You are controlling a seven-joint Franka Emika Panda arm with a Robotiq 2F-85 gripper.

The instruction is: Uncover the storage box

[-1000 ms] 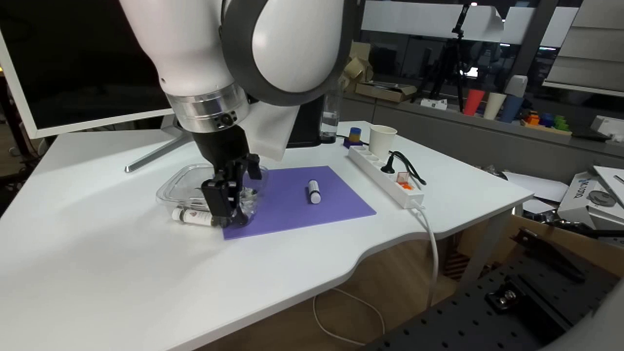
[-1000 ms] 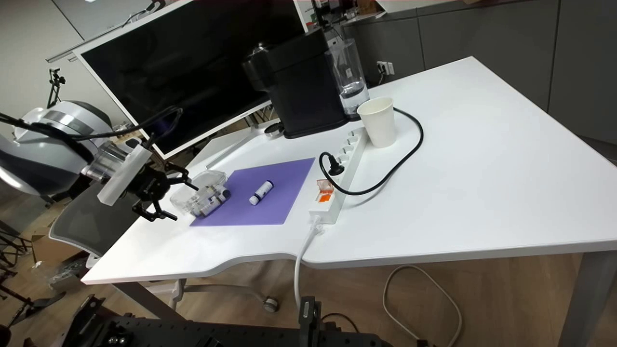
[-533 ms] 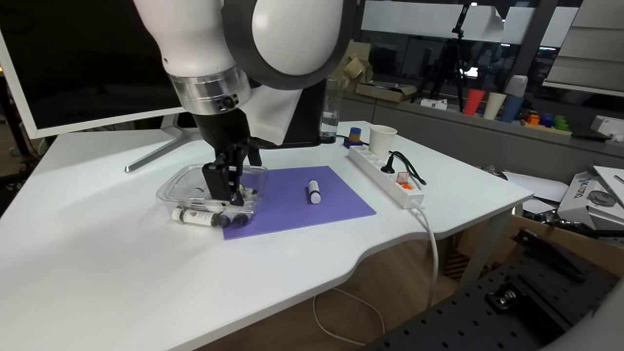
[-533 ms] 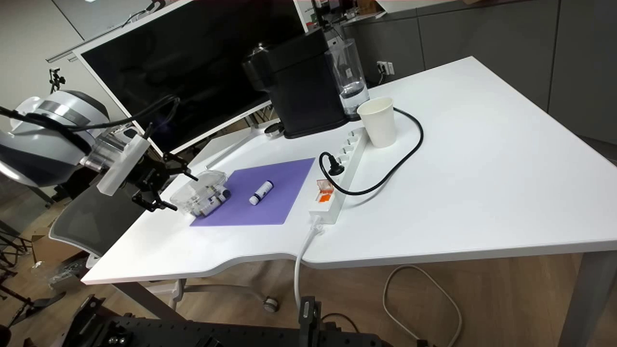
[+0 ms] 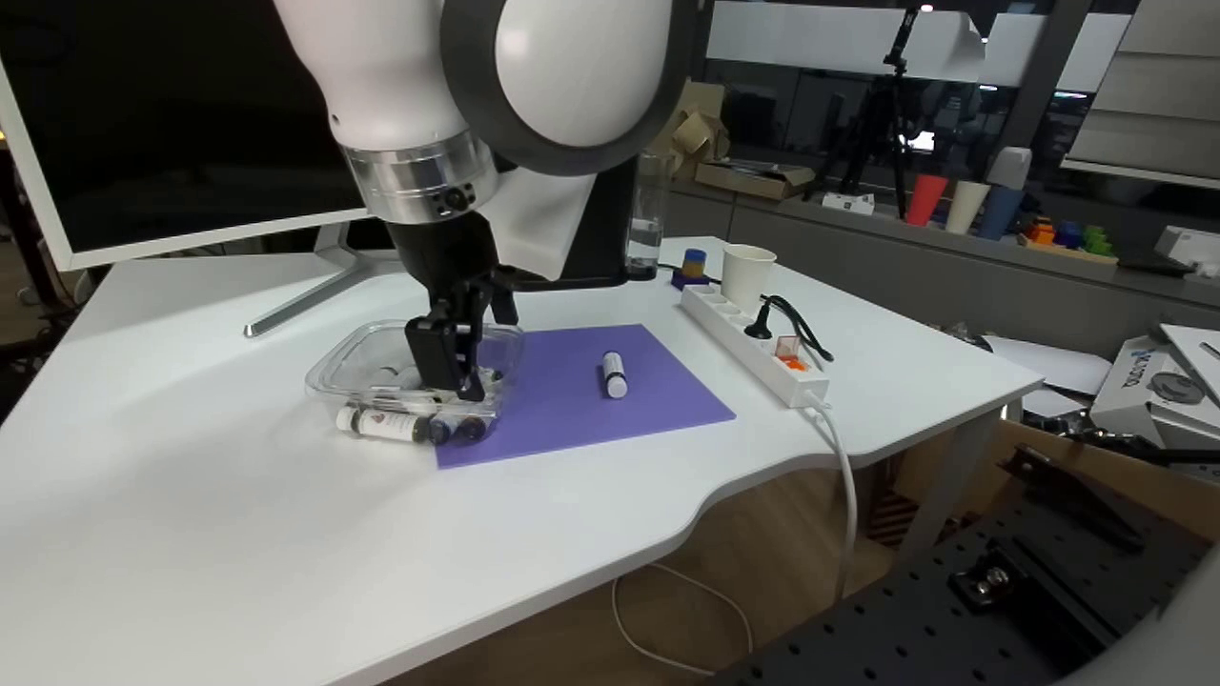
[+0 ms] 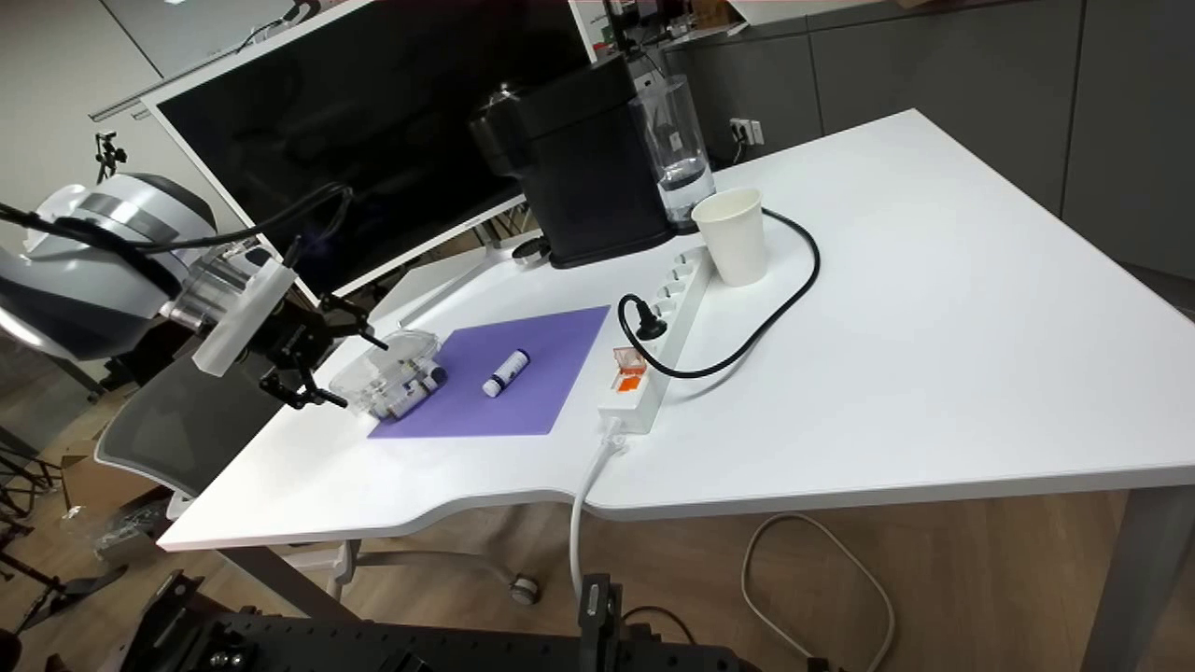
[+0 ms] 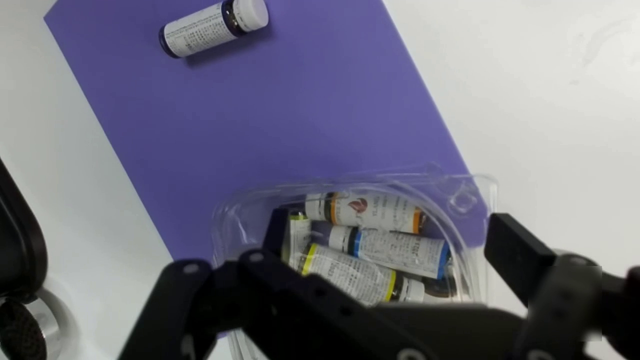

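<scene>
The storage box is a small see-through plastic box with rounded corners. It stands partly on the purple mat's edge and also shows in an exterior view. In the wrist view its clear rim has a corner tab, and shiny clear plastic lies over several small labelled bottles. My gripper is open above the box, its fingers wide apart in an exterior view. In the wrist view the gripper has one finger over the box and one past its edge. Nothing is between the fingers. The box's near part is hidden.
A bottle lies on the purple mat. A white power strip with a black plug stands beyond the mat, with a paper cup beside it. A tall black machine and a monitor stand behind.
My gripper has risen from low at the box's near side to above the box, then shifted slightly right in both exterior views. It stays open. The box and bottles have not moved.
</scene>
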